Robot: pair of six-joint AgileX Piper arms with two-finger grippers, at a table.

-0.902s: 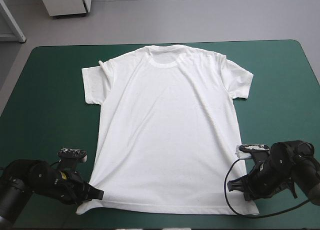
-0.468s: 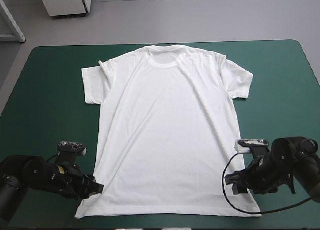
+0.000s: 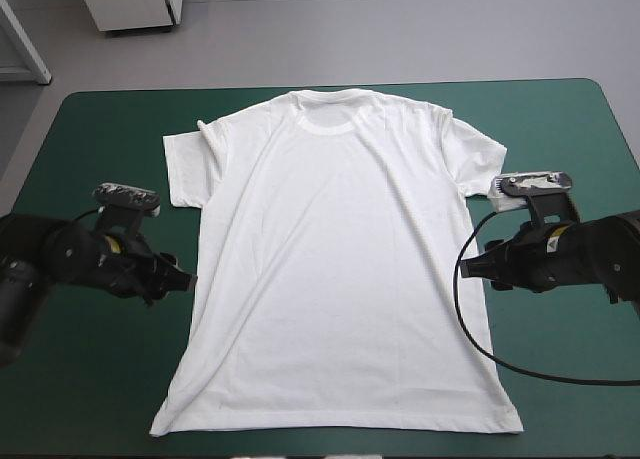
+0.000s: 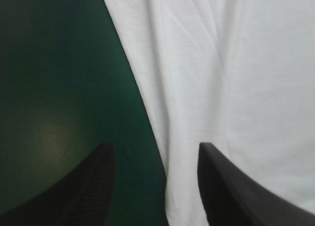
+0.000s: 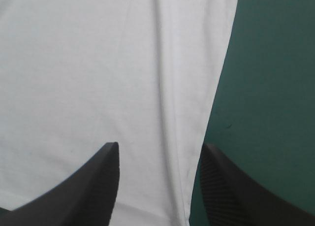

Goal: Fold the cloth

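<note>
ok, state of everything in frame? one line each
T-shirt: spread flat, unfolded, collar toward the table's far edge, light creases.
left hand: open, holding nothing, the T-shirt's side edge between its fingers.
right hand: open, holding nothing, the opposite side edge between its fingers.
teal-green cover: flat, bare around the T-shirt.

The tabletop (image 3: 560, 129) carries a teal-green cover (image 3: 90, 359) with rounded far corners, lying smooth and flat out to its edges. In the left wrist view the cover shows a faint pale sheen.
</note>
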